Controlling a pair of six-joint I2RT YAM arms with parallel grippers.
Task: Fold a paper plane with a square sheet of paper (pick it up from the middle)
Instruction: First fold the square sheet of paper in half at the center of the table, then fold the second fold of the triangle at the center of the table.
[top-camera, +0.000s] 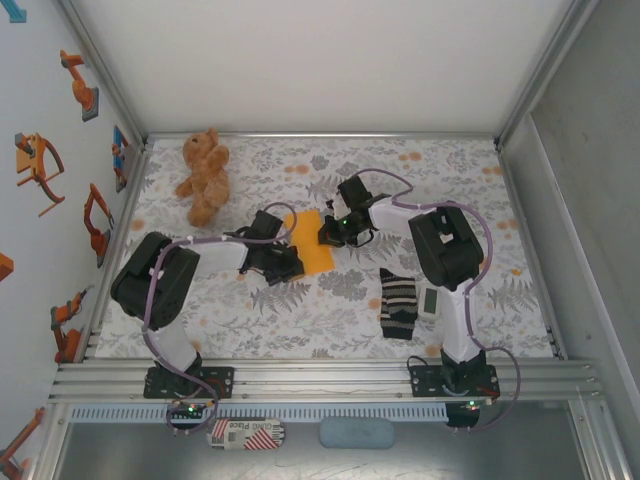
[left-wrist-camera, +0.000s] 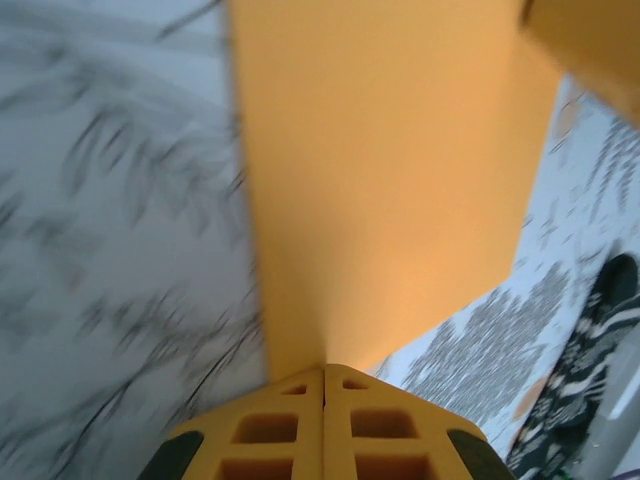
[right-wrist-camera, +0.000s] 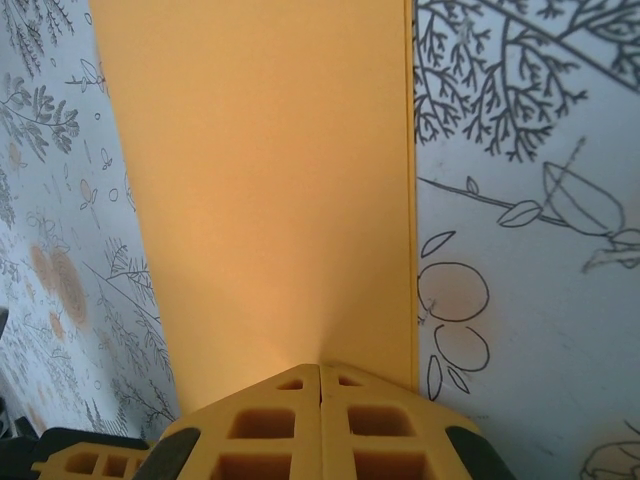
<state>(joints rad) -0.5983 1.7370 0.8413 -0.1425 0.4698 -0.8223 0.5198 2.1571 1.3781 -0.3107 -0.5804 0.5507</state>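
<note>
I am looking down on a desk (top-camera: 450, 190) covered with a pale cloth printed with grey ferns, leaves and small orange blossoms. Plain white panels (top-camera: 330, 60) in an aluminium frame close it in. The left wall carries orange robot-arm stickers (top-camera: 40, 165), and a ribbed metal rail (top-camera: 320, 375) runs along the near edge.

The orange-yellow paper sheet (top-camera: 312, 250) sits mid-desk between the two arms. It is thin, matte and smooth, and from above it looks like an upright rectangle rather than a square. In the right wrist view its right edge shows a fine second line, so it may be doubled over, though I can't be sure.

The left fingers (left-wrist-camera: 290, 425) are yellow blocks with square cut-outs. They are pressed together on the sheet's edge, and the paper fans out from the seam between them. That view is motion-blurred. The right fingers (right-wrist-camera: 285, 425) are clamped on the paper in the same way from the opposite side.

A fuzzy brown teddy bear (top-camera: 204, 175) lies near the far left corner, well apart from the sheet. A black-and-white striped sock (top-camera: 398, 303) lies to the near right. A small white rectangular device (top-camera: 432, 300) is just beside the sock, close to the right arm.
</note>
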